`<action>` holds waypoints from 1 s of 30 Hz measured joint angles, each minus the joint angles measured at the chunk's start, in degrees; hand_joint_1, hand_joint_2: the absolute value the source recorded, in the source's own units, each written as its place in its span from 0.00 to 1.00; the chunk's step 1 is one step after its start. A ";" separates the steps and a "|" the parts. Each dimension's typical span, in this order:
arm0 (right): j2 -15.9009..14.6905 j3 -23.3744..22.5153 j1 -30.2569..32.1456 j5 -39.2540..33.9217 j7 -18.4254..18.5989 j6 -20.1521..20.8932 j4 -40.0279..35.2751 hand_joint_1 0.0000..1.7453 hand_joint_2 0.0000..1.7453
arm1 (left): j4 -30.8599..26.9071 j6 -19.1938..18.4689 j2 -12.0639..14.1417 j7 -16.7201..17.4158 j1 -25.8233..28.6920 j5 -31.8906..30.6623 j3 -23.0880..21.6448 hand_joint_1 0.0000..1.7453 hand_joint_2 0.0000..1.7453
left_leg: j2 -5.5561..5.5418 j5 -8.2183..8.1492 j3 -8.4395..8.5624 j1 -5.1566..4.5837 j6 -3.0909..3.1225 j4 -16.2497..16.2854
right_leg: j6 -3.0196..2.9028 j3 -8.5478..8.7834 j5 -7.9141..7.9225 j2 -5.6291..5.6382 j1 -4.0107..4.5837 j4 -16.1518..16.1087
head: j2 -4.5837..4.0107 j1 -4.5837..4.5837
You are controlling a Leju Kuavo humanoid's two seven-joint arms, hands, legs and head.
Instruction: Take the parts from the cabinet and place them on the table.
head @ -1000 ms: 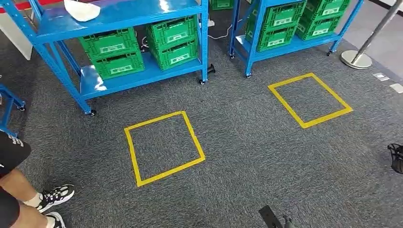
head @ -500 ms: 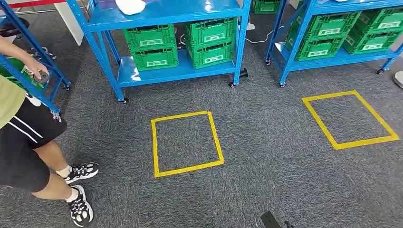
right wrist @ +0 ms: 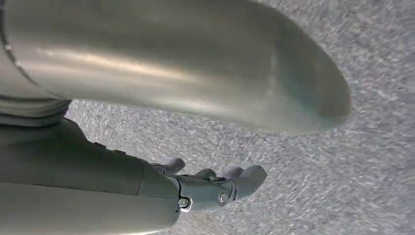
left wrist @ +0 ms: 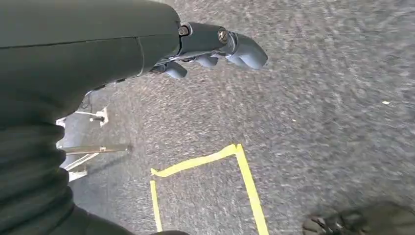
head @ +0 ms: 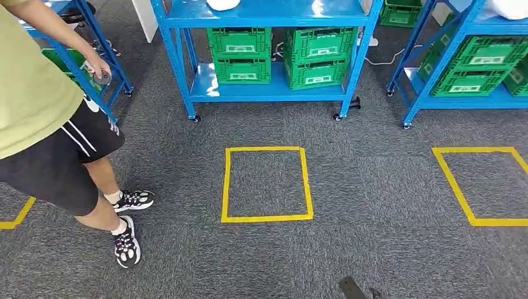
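Note:
A blue shelf cabinet stands straight ahead across the carpet. A white part lies on its upper shelf, cut off by the picture's top edge. Green crates sit on its lower shelf. My left hand hangs over the grey carpet with its fingers loosely apart and nothing in them. My right hand also hangs above the carpet, fingers stretched out and empty.
A person in a green shirt and black shorts stands at the left, holding a small round object by another blue rack. A second blue rack with green crates stands at the right. Yellow tape squares mark the floor.
The camera has turned, so the whole scene slid to the right. The cabinet now stands centred ahead and the person fills more of the left side. Both hands still hang empty.

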 joint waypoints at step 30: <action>-0.96 -0.57 1.83 -6.26 6.04 11.43 -0.44 0.00 0.00 | -1.55 -1.33 0.00 5.88 0.39 10.11 -5.03 0.00 0.00 | -4.05 0.34 -0.04 0.51 -1.85 -0.17 | -0.27 -1.64 0.89 8.34 -1.11 0.68 | 0.00 0.83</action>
